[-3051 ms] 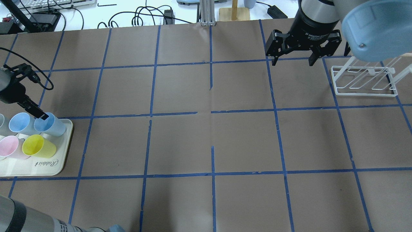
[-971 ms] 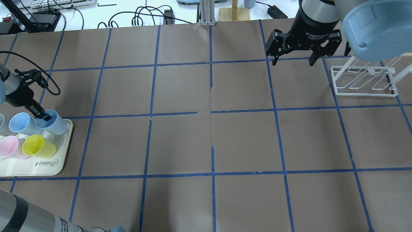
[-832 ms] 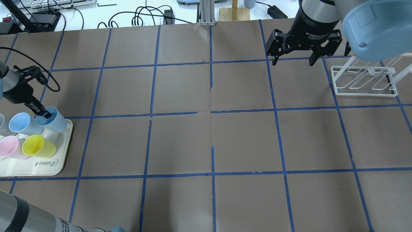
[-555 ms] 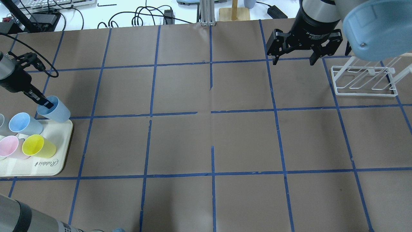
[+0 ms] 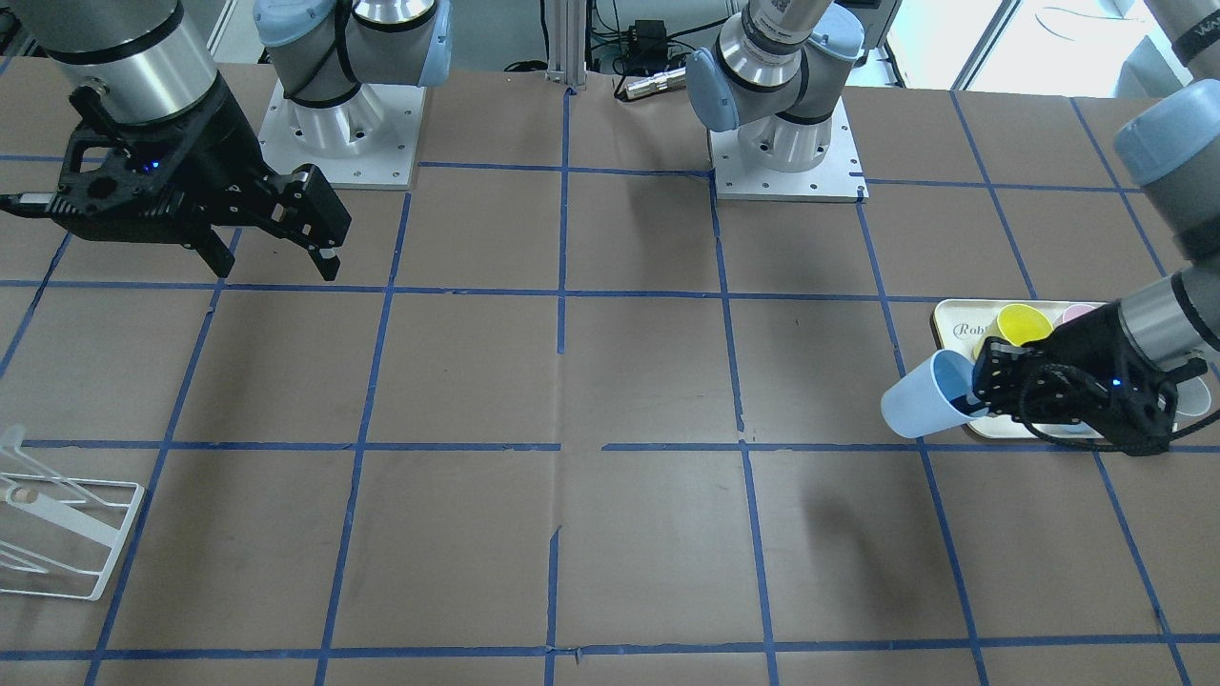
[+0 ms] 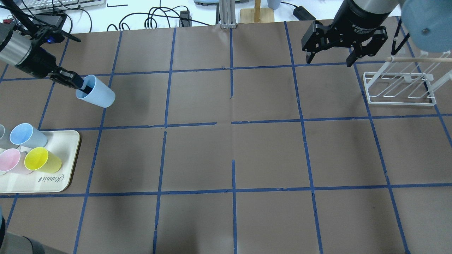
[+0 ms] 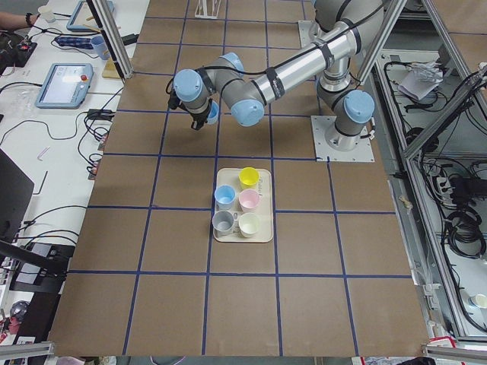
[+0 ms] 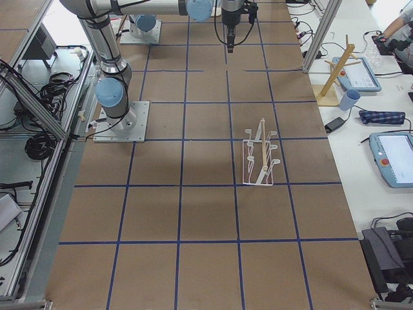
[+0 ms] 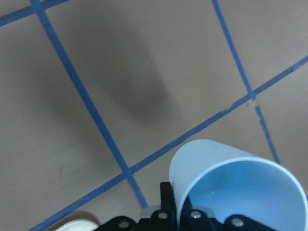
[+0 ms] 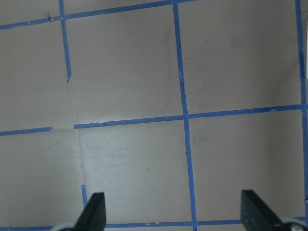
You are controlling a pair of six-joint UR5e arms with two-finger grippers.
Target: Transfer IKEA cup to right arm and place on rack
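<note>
My left gripper point(image 6: 83, 86) is shut on the rim of a light-blue IKEA cup point(image 6: 97, 92), one finger inside it. It holds the cup tilted above the table, beyond the tray. The cup also shows in the front view point(image 5: 920, 400) and the left wrist view point(image 9: 240, 187). A second light-blue cup point(image 6: 26, 134) stands on the cream tray point(image 6: 53, 183). My right gripper point(image 6: 328, 62) is open and empty, hovering at the far right just left of the white wire rack point(image 6: 400, 103). Its fingers point(image 10: 94, 211) frame bare table. A wooden bar point(image 6: 416, 59) lies across the rack top.
The tray at the near left also holds a yellow cup point(image 6: 41, 159), a pink cup point(image 6: 10, 160) and a grey one at the edge. Brown table with blue tape grid. Cables and a wooden stand lie beyond the far edge.
My left gripper lifted the blue cup off the tray and carried it away from the robot and to the right, tilting it. My right gripper shifted slightly right and farther.
</note>
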